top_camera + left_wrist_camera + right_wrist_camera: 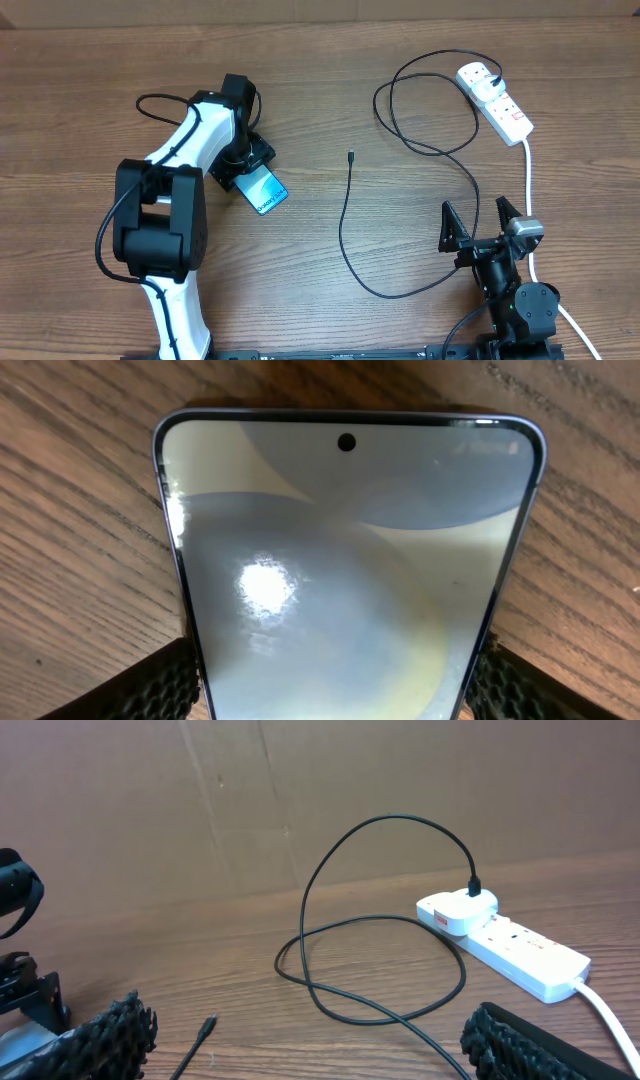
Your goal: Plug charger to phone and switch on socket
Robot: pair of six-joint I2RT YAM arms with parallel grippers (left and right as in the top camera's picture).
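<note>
Phone [263, 190] lies left of centre, long axis slanting toward lower right. The left gripper [243, 165] straddles its width; whether the pads [175, 685] pinch it cannot be told. Right gripper [476, 215] gapes wide at lower right.

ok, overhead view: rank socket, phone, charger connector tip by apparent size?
1. socket
2. phone, partly hidden under left gripper, so this order is unsure
3. charger connector tip, clearly smallest

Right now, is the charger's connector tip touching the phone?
Apart. The overhead view shows bare table between the connector tip and the phone.
</note>
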